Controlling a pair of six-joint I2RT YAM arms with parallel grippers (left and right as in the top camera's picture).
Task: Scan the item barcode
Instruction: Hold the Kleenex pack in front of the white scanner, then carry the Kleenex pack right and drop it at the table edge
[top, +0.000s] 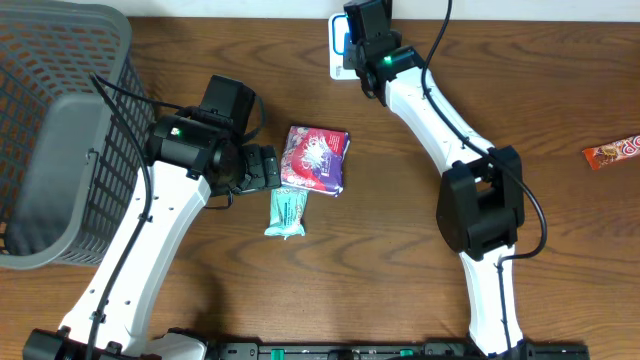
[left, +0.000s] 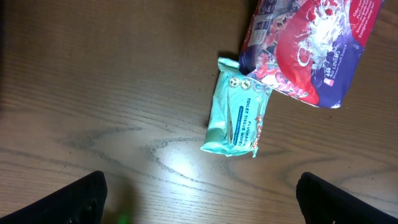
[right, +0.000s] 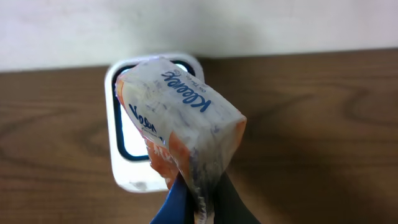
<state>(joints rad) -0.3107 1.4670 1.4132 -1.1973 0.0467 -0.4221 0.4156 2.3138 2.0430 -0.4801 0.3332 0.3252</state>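
A brown wooden table (top: 400, 300) fills the overhead view. One grey mesh basket (top: 40, 120) takes up its upper left corner. Two white and black arms reach in from the bottom edge, one on each side. The left gripper (left: 202, 202) hangs above the table left of centre. Its two dark fingers (left: 87, 199) stand wide apart at the bottom corners of the wrist view, with nothing between them. The right gripper (right: 193, 208) is at the top centre of the overhead view, its fingers pressed together on the lower edge of one tissue pack (right: 180, 118). The pack is a soft, clear-white wrapped block with blue Kleenex lettering across its face and orange along its ends. It is tilted so one corner points to the upper left, and it is held off the table just in front of the one white scanner (right: 115, 124), whose rounded frame shows behind it against the far wall. In the middle of the table lies one red and purple pack of liners, flat. Its lower left corner overlaps the top of one mint-green wipes packet (top: 286, 212). Both lie just right of the left gripper. One orange-red candy bar (top: 612, 152) lies alone at the right edge, well apart from the rest. That makes four wrapped goods in all.
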